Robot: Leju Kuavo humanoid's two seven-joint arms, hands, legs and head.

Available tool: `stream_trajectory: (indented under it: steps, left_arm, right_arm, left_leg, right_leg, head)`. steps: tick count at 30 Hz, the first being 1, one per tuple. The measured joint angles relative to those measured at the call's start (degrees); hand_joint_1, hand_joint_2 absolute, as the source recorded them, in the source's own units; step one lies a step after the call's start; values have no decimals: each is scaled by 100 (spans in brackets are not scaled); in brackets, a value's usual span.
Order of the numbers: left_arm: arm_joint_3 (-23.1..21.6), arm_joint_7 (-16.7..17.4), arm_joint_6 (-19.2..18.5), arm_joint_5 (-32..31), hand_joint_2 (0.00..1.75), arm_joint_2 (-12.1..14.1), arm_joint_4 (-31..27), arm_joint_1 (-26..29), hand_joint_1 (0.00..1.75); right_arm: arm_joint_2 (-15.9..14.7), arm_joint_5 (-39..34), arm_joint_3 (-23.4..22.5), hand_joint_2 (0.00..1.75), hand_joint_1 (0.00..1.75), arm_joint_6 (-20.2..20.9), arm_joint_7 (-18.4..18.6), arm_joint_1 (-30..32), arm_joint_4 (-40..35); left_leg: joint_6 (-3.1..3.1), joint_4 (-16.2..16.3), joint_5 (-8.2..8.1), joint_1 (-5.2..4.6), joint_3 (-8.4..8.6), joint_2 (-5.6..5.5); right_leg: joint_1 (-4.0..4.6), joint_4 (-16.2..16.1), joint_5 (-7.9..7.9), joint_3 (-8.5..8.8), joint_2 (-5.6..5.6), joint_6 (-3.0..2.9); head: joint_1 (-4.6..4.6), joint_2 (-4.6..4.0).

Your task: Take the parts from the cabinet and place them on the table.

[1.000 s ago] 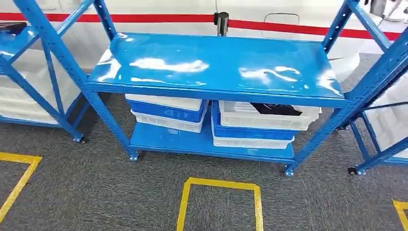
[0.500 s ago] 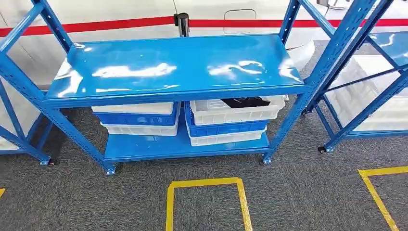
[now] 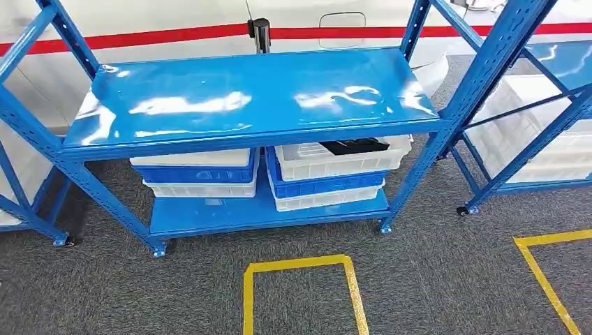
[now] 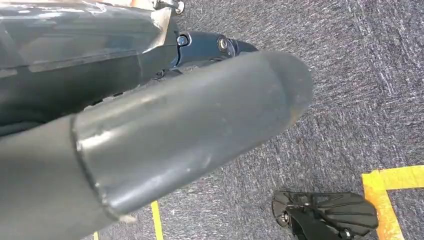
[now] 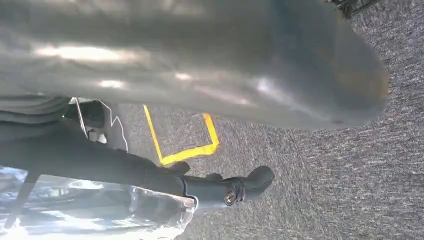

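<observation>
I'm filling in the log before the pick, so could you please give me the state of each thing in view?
Top shelf: bare.
Right top crate: open, dark parts inside.
Left crate stack: stacked, contents hidden.
Left hand: hanging over the carpet, holds nothing.
Right hand: hanging over the carpet, holds nothing.

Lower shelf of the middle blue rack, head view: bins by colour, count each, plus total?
White bins: 4, top and bottom of the left stack, top and bottom of the right stack
Blue bins: 2, one mid-stack on the left, one on the right
Total: 6
The right top white bin holds dark parts.
</observation>
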Motion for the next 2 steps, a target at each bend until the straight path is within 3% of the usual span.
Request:
stream_trajectory:
  steps: [1,2]
  left_arm:
    - [0,0,0,0,0,0,0,-4,0]
    - [0,0,0,0,175,0,0,-8,0]
  right_arm:
    - [0,57,0,0,0,13,11,0,0]
    - [0,94,4,175,0,26,15,-3,0]
  left_leg:
    - [1,0,-1,0,0,0]
    - [1,0,-1,1,0,0]
  right_leg:
    - [0,-1,0,0,0,0]
    - [0,-1,0,-1,0,0]
  head:
    - [-2,0]
    - [-2,0]
